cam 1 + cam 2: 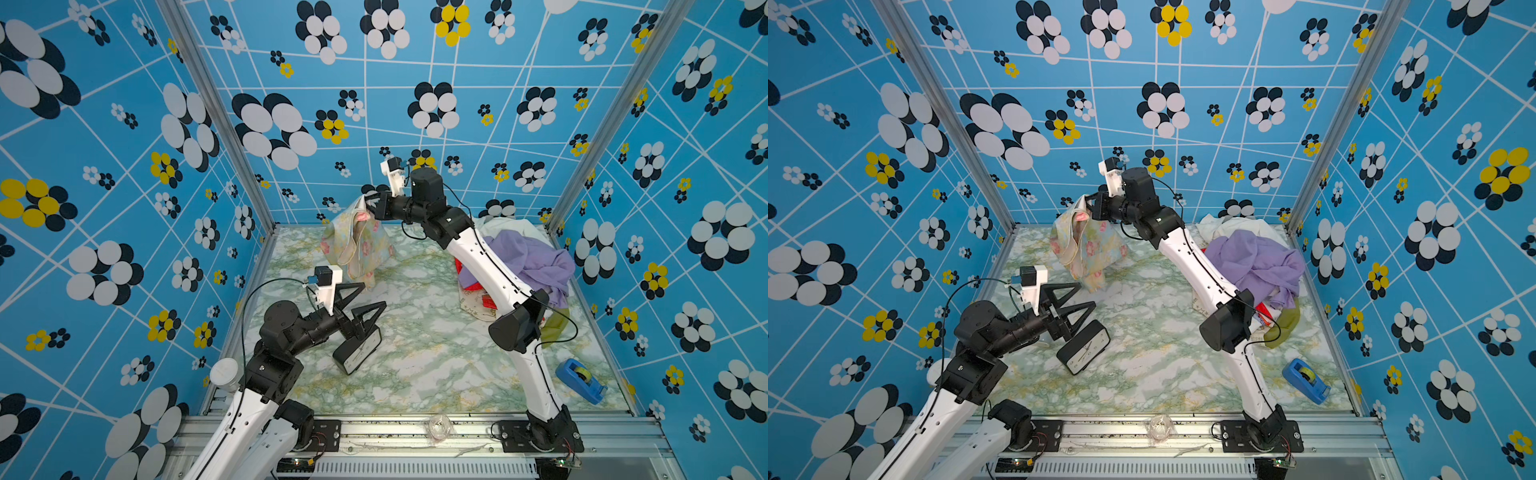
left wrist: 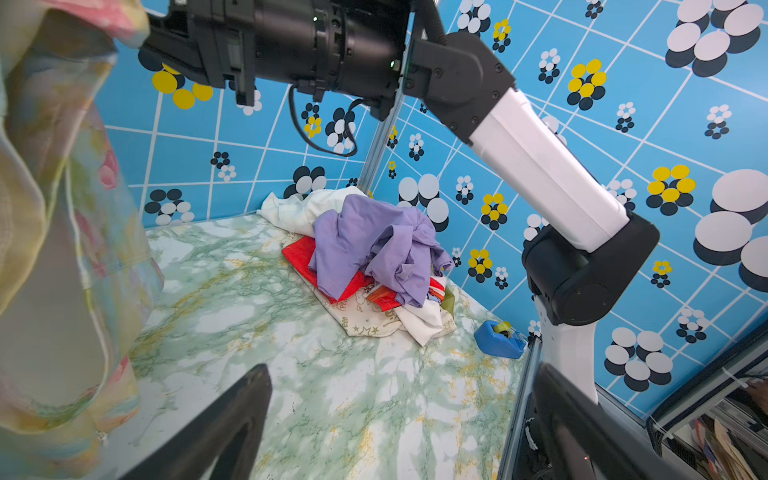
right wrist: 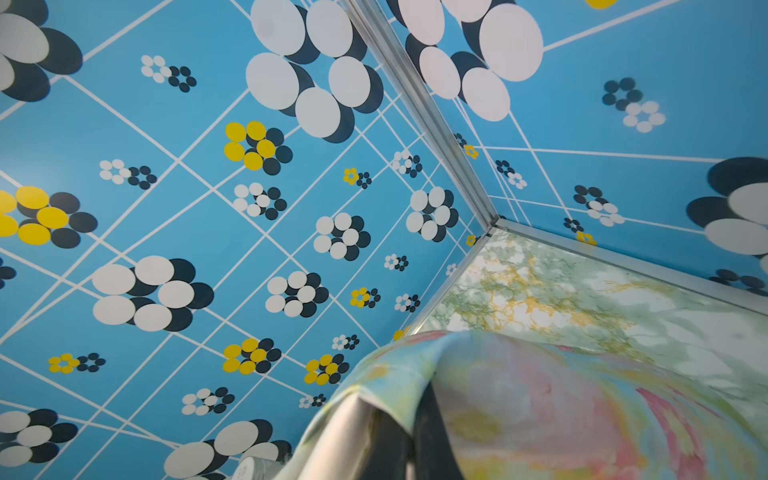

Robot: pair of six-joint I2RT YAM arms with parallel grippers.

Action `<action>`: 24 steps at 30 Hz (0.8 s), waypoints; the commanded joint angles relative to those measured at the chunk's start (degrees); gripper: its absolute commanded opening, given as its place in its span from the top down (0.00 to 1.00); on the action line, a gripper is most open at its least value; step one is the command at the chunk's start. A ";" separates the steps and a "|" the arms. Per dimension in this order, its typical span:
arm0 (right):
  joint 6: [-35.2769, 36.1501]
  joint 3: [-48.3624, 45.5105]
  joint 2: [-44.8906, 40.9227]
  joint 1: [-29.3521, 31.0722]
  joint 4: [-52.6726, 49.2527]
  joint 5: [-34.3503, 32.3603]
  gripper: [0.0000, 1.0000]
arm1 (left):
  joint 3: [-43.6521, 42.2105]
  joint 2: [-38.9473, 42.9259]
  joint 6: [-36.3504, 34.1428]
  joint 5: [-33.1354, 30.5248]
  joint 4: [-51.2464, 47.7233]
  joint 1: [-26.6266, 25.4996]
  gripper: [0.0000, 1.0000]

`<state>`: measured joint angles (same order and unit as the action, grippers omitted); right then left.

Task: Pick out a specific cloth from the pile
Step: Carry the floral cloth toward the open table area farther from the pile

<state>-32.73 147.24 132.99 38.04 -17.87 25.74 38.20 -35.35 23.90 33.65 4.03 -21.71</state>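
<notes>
The right gripper (image 1: 369, 204) is pinched shut on the top edge of the cloth (image 1: 358, 246); the flowered fabric hangs from it in a long, bunched drape near the back wall, well apart from the pile (image 1: 527, 259) on the right side of the table (image 1: 415, 374); whether the lower hem brushes the marble surface cannot be told from either top view. The left gripper (image 1: 374, 296) stands wide open and holds nothing, raised well above the level of the black clock (image 1: 357, 351), with the hanging hem just beside its upper finger. The pick itself looks done; no other fabric trails from the cloth, and the lavender cloth (image 2: 370, 245) lies on top of the pile, untouched by either arm.

The step in hand seems to be carrying the cloth clear and laying it down. To do that well, the right arm should hold its pinch firm, since thin fabric gripped at one edge may slip; it should move slowly so the drape does not swing into the clock or snag the open left fingers; the bare patch in the middle of the table, between clock and pile, looks the safest place to lower it, hem first, releasing only once most of the fabric rests flat.
</notes>
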 commanded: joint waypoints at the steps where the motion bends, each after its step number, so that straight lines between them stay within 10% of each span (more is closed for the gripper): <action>1: -8.38 2.47 4.41 1.04 11.27 5.51 1.00 | -0.67 1.83 -1.52 -0.69 -1.21 0.44 0.01; 24: -27.62 12.57 30.12 3.77 27.85 12.90 1.00 | -0.65 2.33 -2.57 -1.04 -3.45 0.45 0.01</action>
<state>-58.70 158.65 161.80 41.30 7.33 36.82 37.95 -33.15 22.61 32.95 1.13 -21.71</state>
